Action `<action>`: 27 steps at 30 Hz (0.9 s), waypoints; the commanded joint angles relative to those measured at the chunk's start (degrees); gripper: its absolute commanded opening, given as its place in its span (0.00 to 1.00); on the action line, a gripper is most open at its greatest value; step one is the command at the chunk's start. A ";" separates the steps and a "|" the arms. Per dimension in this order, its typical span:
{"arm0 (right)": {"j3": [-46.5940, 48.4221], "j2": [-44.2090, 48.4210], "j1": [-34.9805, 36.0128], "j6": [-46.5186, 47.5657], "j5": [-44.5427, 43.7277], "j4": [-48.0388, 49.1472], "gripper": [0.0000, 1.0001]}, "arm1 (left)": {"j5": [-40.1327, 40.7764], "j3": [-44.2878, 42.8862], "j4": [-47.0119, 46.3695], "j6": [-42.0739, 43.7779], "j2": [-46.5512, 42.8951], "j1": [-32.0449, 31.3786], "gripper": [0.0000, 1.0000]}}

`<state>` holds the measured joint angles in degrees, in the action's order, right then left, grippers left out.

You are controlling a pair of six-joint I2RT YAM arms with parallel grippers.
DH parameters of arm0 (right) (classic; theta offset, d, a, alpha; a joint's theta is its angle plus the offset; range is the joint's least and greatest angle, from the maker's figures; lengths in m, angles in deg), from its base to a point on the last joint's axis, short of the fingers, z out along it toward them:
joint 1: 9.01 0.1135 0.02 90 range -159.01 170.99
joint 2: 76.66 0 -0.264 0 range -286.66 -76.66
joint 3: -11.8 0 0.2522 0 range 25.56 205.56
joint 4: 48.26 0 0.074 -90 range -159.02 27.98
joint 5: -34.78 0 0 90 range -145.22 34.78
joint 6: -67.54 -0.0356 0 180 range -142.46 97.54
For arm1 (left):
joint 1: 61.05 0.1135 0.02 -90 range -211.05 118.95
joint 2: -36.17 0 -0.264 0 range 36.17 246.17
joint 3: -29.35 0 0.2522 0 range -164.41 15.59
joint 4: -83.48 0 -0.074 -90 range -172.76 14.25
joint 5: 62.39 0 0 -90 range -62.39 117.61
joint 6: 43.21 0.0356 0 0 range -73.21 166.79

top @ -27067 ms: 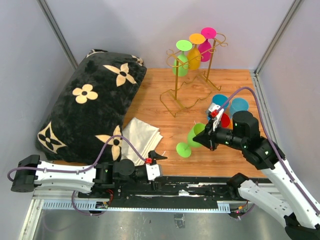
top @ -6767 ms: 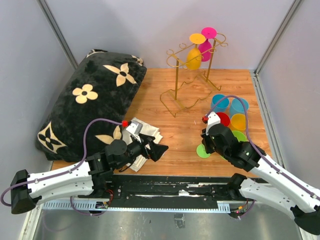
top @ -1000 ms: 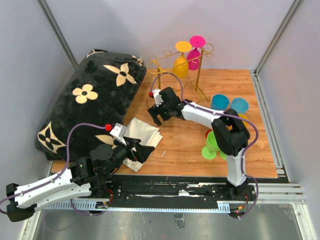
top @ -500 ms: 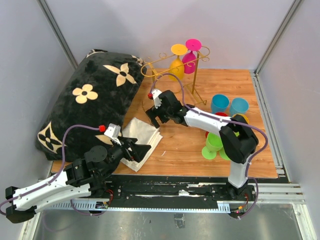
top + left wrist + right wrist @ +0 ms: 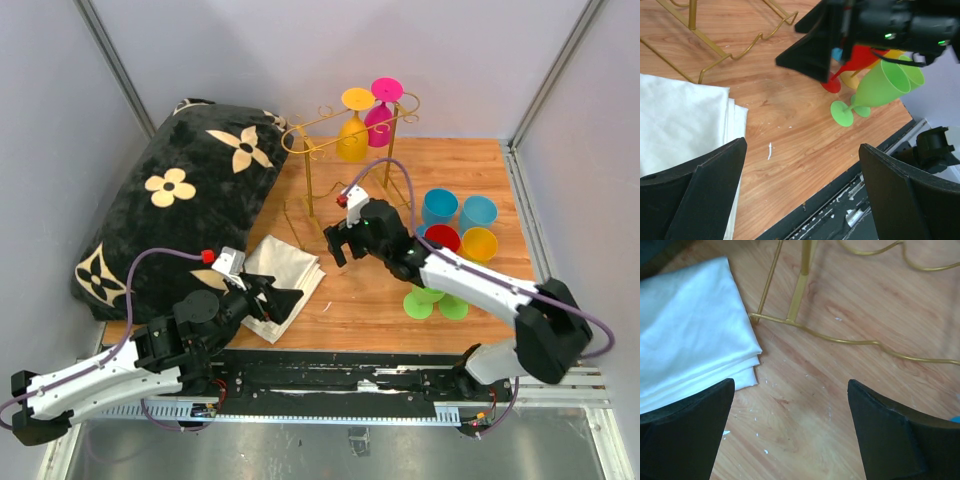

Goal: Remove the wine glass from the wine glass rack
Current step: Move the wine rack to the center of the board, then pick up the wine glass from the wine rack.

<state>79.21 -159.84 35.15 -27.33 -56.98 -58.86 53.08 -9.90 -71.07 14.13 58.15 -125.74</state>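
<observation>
The gold wine glass rack [image 5: 308, 186] stands at the back of the table, its post and base wire also in the right wrist view [image 5: 801, 286]. A yellow wine glass [image 5: 352, 138] and a pink wine glass [image 5: 379, 116] hang upside down from its top rail. My right gripper [image 5: 338, 250] is open and empty, well above the wood just right of the rack's post, touching nothing. My left gripper [image 5: 287, 305] is open over the edge of a folded white cloth [image 5: 284, 268], far from the rack. In the left wrist view the rack's base wire [image 5: 715, 47] shows at the top.
Two green wine glasses [image 5: 430, 296] stand on the table at the front right, beside blue cups [image 5: 439, 206], a red cup [image 5: 443, 238] and a yellow cup [image 5: 479, 243]. A black flowered pillow [image 5: 180, 200] fills the left side. Grey walls close in all round.
The rack with its two glasses slid a little left. My right gripper then drew back rightward and nearer, away from the rack's left side. The left arm moved left.
</observation>
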 commanded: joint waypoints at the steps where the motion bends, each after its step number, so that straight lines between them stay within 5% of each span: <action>1: -1.55 10.73 1.21 -2.16 -5.99 -2.65 0.95 | 1.03 -1.28 -3.25 2.87 1.77 0.19 1.00; 6: -0.90 22.89 1.24 -4.72 -14.44 -6.92 0.95 | 0.52 -3.36 -4.20 4.47 5.52 0.23 1.00; 10: 8.75 23.84 -0.27 -6.19 -19.76 -14.11 0.92 | 1.04 -5.72 -3.80 5.69 9.23 0.36 1.00; 14: 22.66 19.43 -6.48 -11.53 -14.14 -21.91 0.88 | 2.58 -8.54 -1.70 4.50 13.99 1.81 1.00; 19: 35.10 12.49 -16.86 -21.64 -1.36 -24.24 0.84 | -5.81 -9.78 -5.46 1.92 16.43 8.06 1.00; 27: 49.54 -0.37 -25.26 -28.82 2.99 -23.12 0.79 | -9.10 -15.29 -1.31 1.64 19.87 14.78 1.00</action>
<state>123.80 -155.53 13.77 -49.05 -59.17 -80.87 46.24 -21.55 -73.37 16.25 77.69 -113.28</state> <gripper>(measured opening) 0.810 0.994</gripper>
